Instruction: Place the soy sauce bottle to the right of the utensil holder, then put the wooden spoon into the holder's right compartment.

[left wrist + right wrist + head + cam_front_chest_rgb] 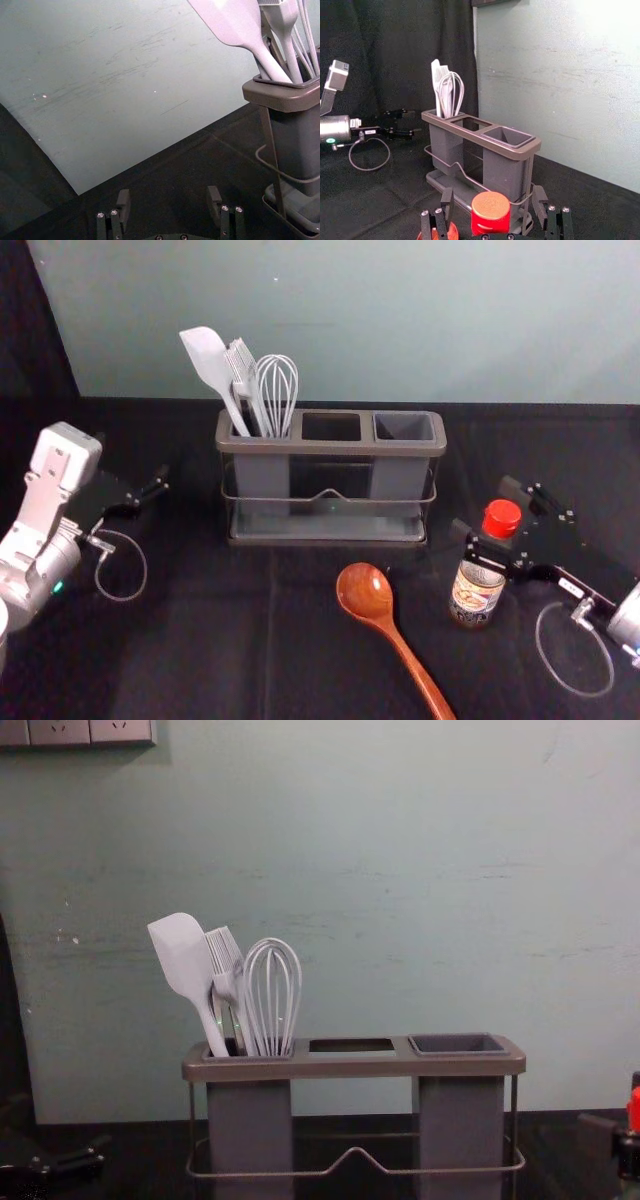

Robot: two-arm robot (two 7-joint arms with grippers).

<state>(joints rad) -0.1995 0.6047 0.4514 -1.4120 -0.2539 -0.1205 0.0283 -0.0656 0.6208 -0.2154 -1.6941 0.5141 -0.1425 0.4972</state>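
Utensil holder (332,447) on the dark tabletop (220,640), its left compartment bearing a spatula (207,358), a brush (243,370) and a whisk (277,382). Wooden spoon (366,593) lying in front, bowl toward the holder. Soy sauce bottle (477,590) standing right of the spoon, forward of the holder's right end. Right claw (486,508), reaching in from the right, fingers apart around the bottle. Left claw (150,488) left of the holder, fingers apart.
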